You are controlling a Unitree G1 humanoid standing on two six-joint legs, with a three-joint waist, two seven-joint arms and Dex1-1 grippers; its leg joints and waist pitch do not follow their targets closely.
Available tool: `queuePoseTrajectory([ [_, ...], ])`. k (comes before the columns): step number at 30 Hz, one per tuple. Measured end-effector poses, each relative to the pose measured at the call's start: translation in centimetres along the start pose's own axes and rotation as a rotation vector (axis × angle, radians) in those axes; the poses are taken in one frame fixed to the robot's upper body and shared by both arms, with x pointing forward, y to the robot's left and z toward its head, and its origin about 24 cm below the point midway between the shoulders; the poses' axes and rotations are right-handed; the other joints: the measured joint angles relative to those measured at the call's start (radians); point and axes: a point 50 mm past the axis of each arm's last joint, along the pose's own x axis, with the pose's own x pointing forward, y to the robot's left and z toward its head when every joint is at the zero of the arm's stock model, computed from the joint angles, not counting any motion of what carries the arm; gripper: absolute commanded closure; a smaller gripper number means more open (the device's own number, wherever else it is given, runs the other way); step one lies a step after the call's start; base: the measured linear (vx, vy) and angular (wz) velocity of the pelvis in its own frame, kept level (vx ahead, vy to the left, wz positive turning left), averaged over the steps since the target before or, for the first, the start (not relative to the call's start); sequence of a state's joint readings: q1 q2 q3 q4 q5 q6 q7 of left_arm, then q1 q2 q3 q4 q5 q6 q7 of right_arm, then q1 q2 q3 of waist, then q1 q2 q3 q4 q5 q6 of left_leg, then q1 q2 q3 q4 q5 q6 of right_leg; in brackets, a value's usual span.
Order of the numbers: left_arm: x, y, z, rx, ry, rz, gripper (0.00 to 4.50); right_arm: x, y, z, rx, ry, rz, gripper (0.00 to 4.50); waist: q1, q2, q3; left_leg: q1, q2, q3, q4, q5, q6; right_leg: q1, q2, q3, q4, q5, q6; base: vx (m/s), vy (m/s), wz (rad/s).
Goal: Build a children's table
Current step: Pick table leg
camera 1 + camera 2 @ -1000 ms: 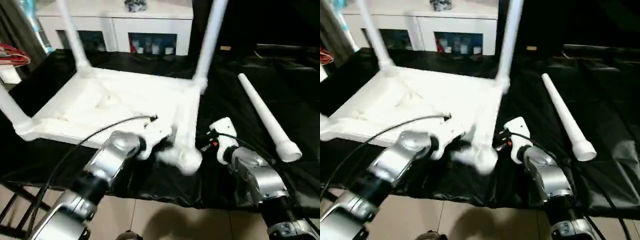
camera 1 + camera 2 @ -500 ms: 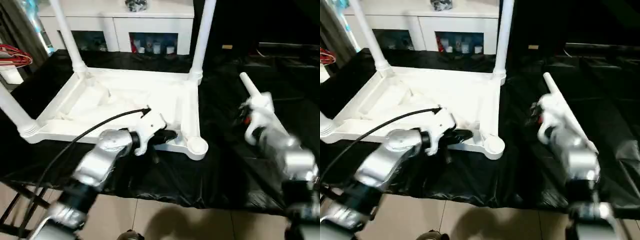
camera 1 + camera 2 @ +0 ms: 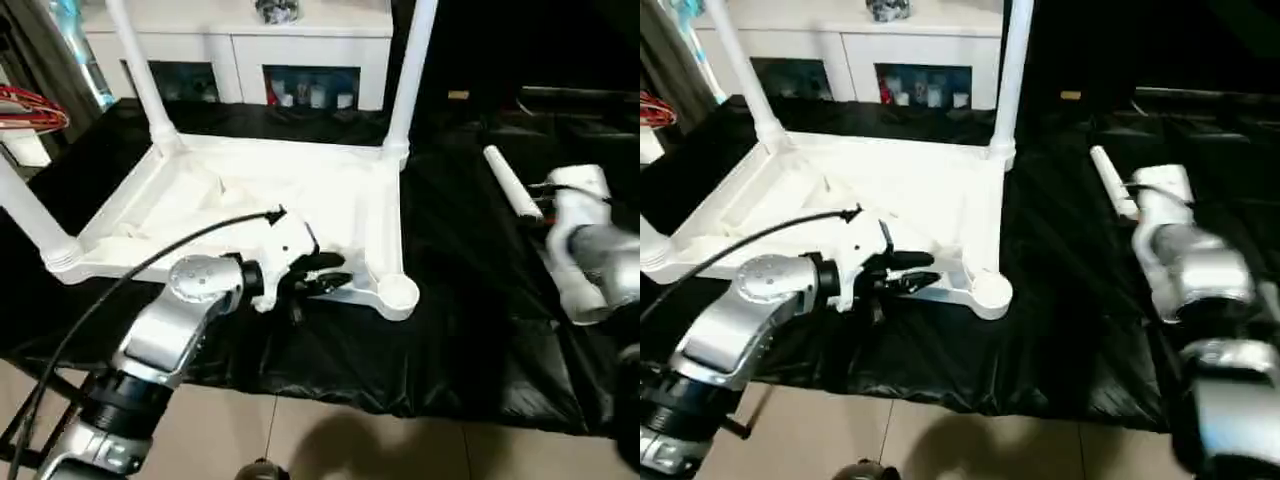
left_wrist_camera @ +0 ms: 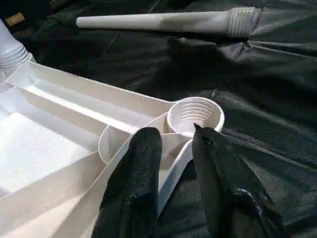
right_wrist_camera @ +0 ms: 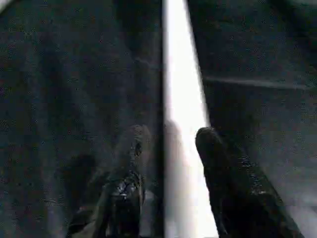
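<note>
The white plastic rectangular tabletop [image 3: 270,200] lies upside down across the centre-left of the frame on a counter draped in black sheeting [image 3: 450,330], ribbed underside up. Three long white cylindrical legs stand in its corner sockets: two at the far corners, one [image 3: 30,225] at the left edge. The near-right socket, a round threaded cup [image 4: 194,115], is empty.

The fourth white cylindrical leg [image 4: 163,21] lies loose on the sheeting at the right of the frame, well apart from the tabletop. So the step in hand looks like fetching this last leg.

The left end effector [image 4: 174,144] is at the tabletop's near rim just beside the empty socket, its black fingers parted either side of the rim wall; whether they press it I cannot tell. The right end effector [image 5: 168,144] hovers over the loose leg, fingers spread and released, one on each side of the shaft, nothing gripped yet.

Next, I judge, the right fingers must close on the leg, lift it, turn it upright and bring its threaded end to the open socket while the left steadies the tabletop.
</note>
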State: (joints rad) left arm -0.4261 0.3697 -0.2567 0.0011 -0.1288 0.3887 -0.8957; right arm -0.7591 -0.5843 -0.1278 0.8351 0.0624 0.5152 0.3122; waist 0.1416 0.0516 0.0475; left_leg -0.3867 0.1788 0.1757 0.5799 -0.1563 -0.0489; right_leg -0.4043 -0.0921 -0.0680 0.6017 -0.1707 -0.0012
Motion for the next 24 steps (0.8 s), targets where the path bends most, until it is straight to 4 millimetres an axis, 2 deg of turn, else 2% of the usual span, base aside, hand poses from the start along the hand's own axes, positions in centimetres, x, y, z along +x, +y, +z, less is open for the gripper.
queuePoseTrajectory([
  [2, 0.0, -0.1, 0.1, -0.004, -0.002, -0.015, 2.78, 0.2, -0.4, -0.3, 0.022, 0.031, -0.001, 2.33, -0.004, 0.001, 0.0, 0.0, 0.0, 0.0, 0.002, 0.0, 0.0, 0.0, 0.0, 0.0, 0.001, 0.0, 0.0, 0.0, 0.0, 0.0],
  [3, 0.0, -0.2, 0.2, -0.006, -0.003, -0.02, 2.47, 0.2, -0.6, -0.4, 0.03, 0.044, -0.001, 2.08, -0.004, 0.001, 0.0, 0.0, 0.0, 0.0, 0.003, 0.0, 0.0, -0.001, 0.0, 0.0, 0.002, 0.0, 0.0, 0.0, 0.0, 0.0],
  [4, -0.1, -0.3, 0.4, -0.006, -0.008, -0.029, 2.4, 0.2, -1.0, -0.5, 0.04, 0.065, -0.009, 2.01, -0.003, 0.002, 0.001, 0.0, 0.001, 0.0, 0.004, 0.0, 0.0, -0.001, 0.0, 0.0, 0.003, 0.0, 0.0, 0.0, 0.0, 0.0],
  [7, -0.3, -0.4, 0.6, -0.009, -0.007, -0.049, 2.4, 0.2, -1.4, -0.4, 0.049, 0.087, -0.018, 1.97, -0.002, 0.002, 0.001, 0.0, 0.001, 0.0, 0.007, 0.0, 0.0, -0.002, 0.0, 0.0, 0.007, 0.0, 0.0, 0.0, 0.0, 0.0],
  [10, -0.4, -0.6, 0.8, -0.009, -0.005, -0.075, 2.0, 0.2, -1.6, -0.7, 0.055, 0.128, -0.011, 1.59, -0.001, 0.002, 0.001, 0.0, 0.002, 0.0, 0.009, 0.0, 0.0, -0.002, 0.0, 0.0, 0.009, 0.0, 0.0, 0.0, 0.0, 0.0],
  [12, -0.5, -0.7, 0.8, -0.003, 0.004, -0.085, 2.04, 0.3, -1.7, -1.3, 0.058, 0.169, -0.01, 1.58, -0.001, 0.002, 0.001, 0.0, 0.002, 0.0, 0.01, 0.0, 0.0, -0.002, 0.0, 0.0, 0.01, 0.0, 0.0, 0.0, 0.0, 0.0],
  [13, -0.5, -0.7, 0.8, -0.003, 0.006, -0.086, 1.96, 0.3, -1.7, -1.5, 0.062, 0.183, -0.01, 1.38, -0.001, 0.002, 0.001, 0.0, 0.001, 0.0, 0.01, 0.0, 0.0, -0.002, 0.0, 0.001, 0.01, 0.0, 0.0, 0.0, 0.0, 0.0],
  [15, -0.5, -0.7, 0.7, -0.003, 0.007, -0.086, 1.55, 0.3, -1.6, -2.2, 0.087, 0.227, 0.016, 1.18, -0.001, 0.002, 0.001, -0.001, 0.002, 0.0, 0.011, 0.0, 0.0, -0.001, 0.0, 0.001, 0.01, 0.0, 0.0, 0.0, 0.0, 0.0],
  [18, -0.5, -0.7, 0.7, -0.002, 0.011, -0.086, 1.62, 0.2, -1.4, -3.2, 0.12, 0.287, 0.049, 1.18, -0.001, 0.002, 0.001, -0.001, 0.002, 0.0, 0.011, 0.0, 0.0, -0.002, 0.0, 0.0, 0.01, 0.0, 0.0, 0.0, 0.0, 0.0],
  [19, -0.6, -0.8, 0.8, 0.0, 0.012, -0.086, 1.37, 0.2, -1.4, -3.2, 0.122, 0.289, 0.051, 1.18, -0.001, 0.002, 0.001, -0.001, 0.002, 0.0, 0.011, 0.0, 0.0, -0.002, 0.0, 0.0, 0.01, 0.0, 0.0, 0.0, 0.0, 0.0],
  [22, -0.7, -0.8, 0.9, 0.003, 0.015, -0.09, 1.18, 0.1, -1.3, -3.1, 0.138, 0.309, 0.067, 1.18, -0.001, 0.002, 0.001, -0.001, 0.002, 0.0, 0.011, 0.0, 0.0, -0.002, 0.0, 0.0, 0.01, 0.0, 0.0, 0.0, 0.0, 0.0],
  [24, -0.8, -0.9, 1.0, 0.004, 0.018, -0.095, 1.06, 0.1, -1.3, -3.1, 0.148, 0.322, 0.078, 1.54, 0.0, 0.001, 0.001, -0.001, 0.002, 0.0, 0.011, 0.0, 0.0, -0.002, 0.0, 0.0, 0.01, 0.0, 0.0, 0.0, 0.0, 0.0],
])
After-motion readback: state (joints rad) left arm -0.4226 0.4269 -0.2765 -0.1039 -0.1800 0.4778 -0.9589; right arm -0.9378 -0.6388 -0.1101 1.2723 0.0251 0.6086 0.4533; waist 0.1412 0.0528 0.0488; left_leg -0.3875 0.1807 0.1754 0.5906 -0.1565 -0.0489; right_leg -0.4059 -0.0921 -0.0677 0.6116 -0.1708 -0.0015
